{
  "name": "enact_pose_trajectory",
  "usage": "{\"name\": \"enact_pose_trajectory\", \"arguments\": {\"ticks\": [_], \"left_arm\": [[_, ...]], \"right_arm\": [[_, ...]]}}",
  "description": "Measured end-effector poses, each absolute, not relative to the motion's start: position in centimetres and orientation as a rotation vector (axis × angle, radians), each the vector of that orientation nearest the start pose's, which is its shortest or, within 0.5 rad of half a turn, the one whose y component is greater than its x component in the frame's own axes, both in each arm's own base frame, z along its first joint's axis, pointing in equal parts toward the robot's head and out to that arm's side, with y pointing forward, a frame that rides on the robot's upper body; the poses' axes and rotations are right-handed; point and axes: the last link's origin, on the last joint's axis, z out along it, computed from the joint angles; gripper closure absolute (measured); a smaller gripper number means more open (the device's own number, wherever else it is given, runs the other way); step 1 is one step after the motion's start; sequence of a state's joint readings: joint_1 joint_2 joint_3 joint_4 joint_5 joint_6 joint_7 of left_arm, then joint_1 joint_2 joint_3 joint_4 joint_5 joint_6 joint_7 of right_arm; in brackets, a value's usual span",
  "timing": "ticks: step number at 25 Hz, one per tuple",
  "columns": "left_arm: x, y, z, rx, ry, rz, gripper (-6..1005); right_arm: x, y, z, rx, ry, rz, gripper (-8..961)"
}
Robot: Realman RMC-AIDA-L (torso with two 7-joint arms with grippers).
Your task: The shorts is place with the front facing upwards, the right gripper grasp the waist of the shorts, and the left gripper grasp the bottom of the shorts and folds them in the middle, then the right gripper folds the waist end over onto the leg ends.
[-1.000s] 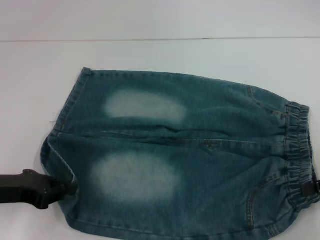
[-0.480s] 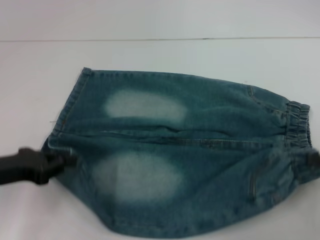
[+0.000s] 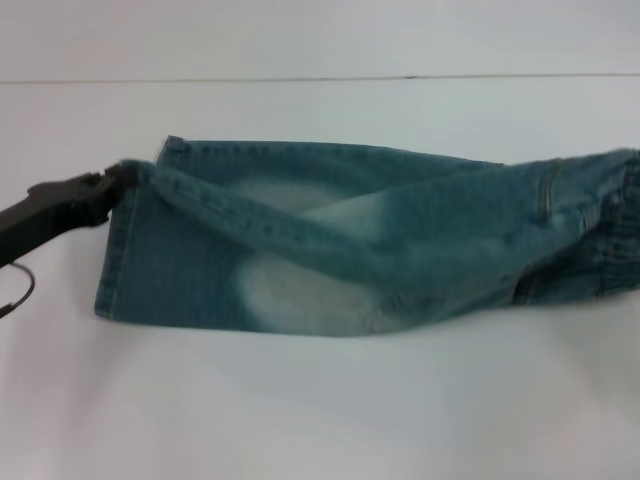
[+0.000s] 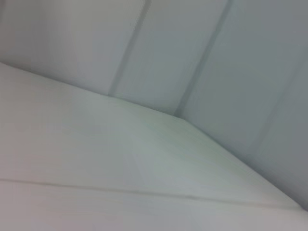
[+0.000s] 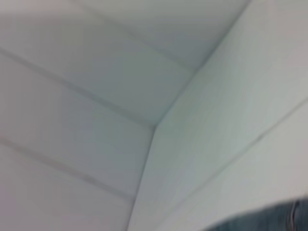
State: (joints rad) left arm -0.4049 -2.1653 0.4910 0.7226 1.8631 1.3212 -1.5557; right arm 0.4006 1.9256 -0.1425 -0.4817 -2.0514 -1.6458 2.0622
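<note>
Near half of the shorts [image 3: 330, 240] is now lifted off the table [image 3: 320, 410] and carried toward the far side; a second ago the shorts lay flat and fully spread. The near hem corner of the bottom of the shorts [image 3: 125, 240] now sits up at the far-left corner, pinched by the left gripper [image 3: 118, 182], which has moved from the near-left edge up and away. Near leg now drapes diagonally across the far leg, covering most of the far pale patch. Waist end at the right is raised and bunched; right gripper no longer visible in the head view.
</note>
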Motion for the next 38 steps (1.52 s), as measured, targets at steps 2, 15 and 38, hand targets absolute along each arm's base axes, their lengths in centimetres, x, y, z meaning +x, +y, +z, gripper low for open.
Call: {"name": "enact_pose_trajectory", "arguments": {"ticks": [2,15,38], "left_arm": [[-31.2,34.2,1.6,-2.064,-1.066,-0.862,937],[-30.9,38.0,-0.3,-1.889,-1.084,-0.814,936],[-28.5,40.9,-2.9,-1.994,-0.928,-0.609,880]], "right_arm": [[35.3,30.0,8.9,-1.816,1.695,1.268,913],[37.3,32.0,7.0,-1.534,1.675,1.225,912],[37.6,34.6,4.4,-1.525,1.532,1.015,869]]}}
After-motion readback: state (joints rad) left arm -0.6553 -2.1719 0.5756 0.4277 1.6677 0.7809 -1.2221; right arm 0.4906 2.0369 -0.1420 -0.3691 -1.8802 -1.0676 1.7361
